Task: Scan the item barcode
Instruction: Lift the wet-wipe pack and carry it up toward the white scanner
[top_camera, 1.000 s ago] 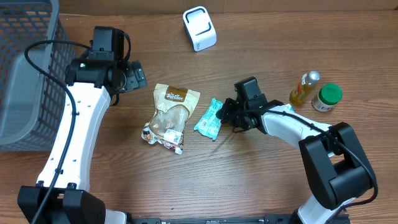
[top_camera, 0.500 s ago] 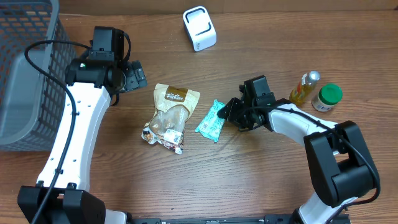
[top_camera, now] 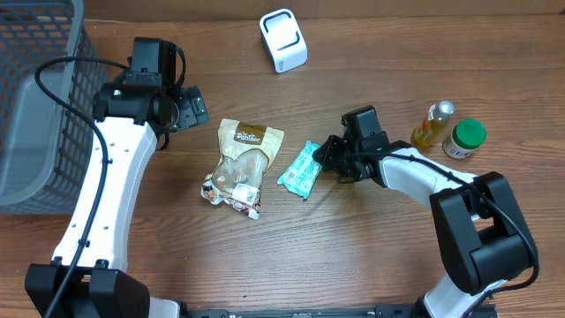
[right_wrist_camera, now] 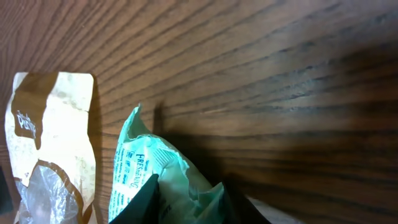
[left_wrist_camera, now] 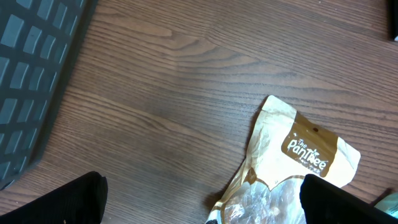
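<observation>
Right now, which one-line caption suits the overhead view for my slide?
Right gripper at the teal packet, beside a brown pouch; white scanner stands apart beyond them.

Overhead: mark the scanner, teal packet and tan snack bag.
scanner (top_camera: 283, 40), overhead view, on its white top face.
teal packet (top_camera: 298, 170), overhead view, middle of the wrapper.
tan snack bag (top_camera: 250, 137), overhead view, on the brown label near its top.

Wearing smooth white shells along the left arm (top_camera: 104, 177) and the right arm (top_camera: 413, 175), breaking into matte black housings at each joint and base. Trailing a thin black cable (top_camera: 51, 63) in a loop off the left arm. Ending in all-black hardware at the left gripper (top_camera: 196, 108) and right gripper (top_camera: 325, 157), with blunt dark fingers (left_wrist_camera: 62, 199).
</observation>
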